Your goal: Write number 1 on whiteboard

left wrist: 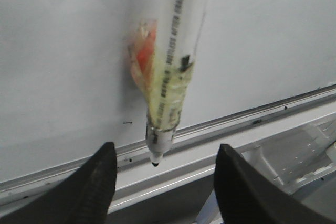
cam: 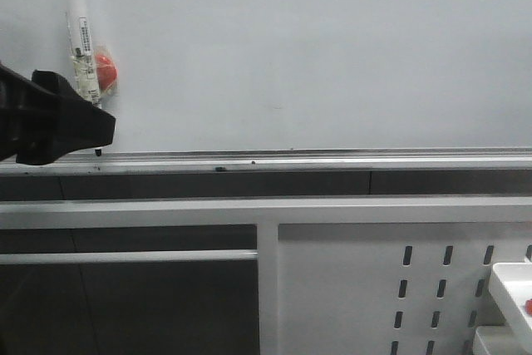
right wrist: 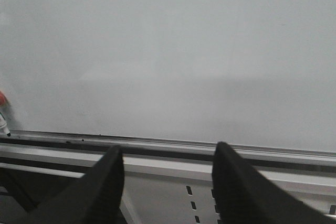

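Left end effector [left wrist: 164, 179] is spread wide and gripping nothing; the marker [left wrist: 170, 72] hangs between and beyond its two fingers, untouched by either. In the front view the marker [cam: 81, 39] stands near-upright against the whiteboard [cam: 316, 47] at about 9 o'clock of the frame, black cap end up, tip down just above the silver rail [cam: 332, 160], with a red blob [cam: 105, 70] in clear wrap taped to its barrel at 3 o'clock, apparently a holder or magnet sticking it to the board. The left arm's dark body [cam: 50, 118] sits just below and in front of the marker. Right end effector [right wrist: 167, 182] is also released, empty, facing bare board with the marker tip barely visible at the far edge [right wrist: 4, 124]. No number 1 stroke is visible on the board; only tiny specks near the rail, so the writing is not yet begun. Step in hand, judged: approach and grasp of the marker by the left arm. Next move calls for advancing so the barrel sits squarely between the fingers, closing on it below the red blob, then pulling it free of the board. Risk: a slanted barrel may slip or the tip may smear the rail. Perforated panel [cam: 399, 288] lies below, unrelated.
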Controlling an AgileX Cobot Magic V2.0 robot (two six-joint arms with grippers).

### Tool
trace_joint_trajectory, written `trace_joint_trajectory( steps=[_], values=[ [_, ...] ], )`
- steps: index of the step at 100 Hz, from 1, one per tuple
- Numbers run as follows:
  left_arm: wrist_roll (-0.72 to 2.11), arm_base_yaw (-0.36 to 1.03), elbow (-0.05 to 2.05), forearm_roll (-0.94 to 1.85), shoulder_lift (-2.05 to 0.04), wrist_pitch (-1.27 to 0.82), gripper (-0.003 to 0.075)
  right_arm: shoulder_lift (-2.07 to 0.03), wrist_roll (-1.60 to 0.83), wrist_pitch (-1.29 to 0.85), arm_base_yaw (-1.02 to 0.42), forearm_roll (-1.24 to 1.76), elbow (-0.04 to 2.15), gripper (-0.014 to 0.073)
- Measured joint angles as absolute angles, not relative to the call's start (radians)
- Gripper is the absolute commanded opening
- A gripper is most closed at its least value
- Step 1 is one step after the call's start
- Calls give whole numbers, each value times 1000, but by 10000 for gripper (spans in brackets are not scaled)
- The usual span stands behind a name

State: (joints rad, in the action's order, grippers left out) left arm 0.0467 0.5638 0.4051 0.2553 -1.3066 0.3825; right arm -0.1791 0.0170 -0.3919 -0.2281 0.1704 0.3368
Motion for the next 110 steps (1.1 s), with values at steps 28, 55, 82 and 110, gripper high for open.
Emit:
trace_joint_trajectory(
  steps=[28, 55, 82, 110],
  values=[
    [47, 564, 450, 255, -1323, 428, 386, -179, 17, -392, -228, 170, 337, 345],
    [47, 566, 469, 255, -1384, 435, 260, -179, 20, -392, -228, 170, 337, 345],
    [47, 566, 472, 257, -1388, 456, -20, -179, 20, -395, -228, 170, 337, 345],
    [45, 615, 472, 72, -1302, 332, -20, -181, -29, -466, -228, 229, 344, 335]
  ],
)
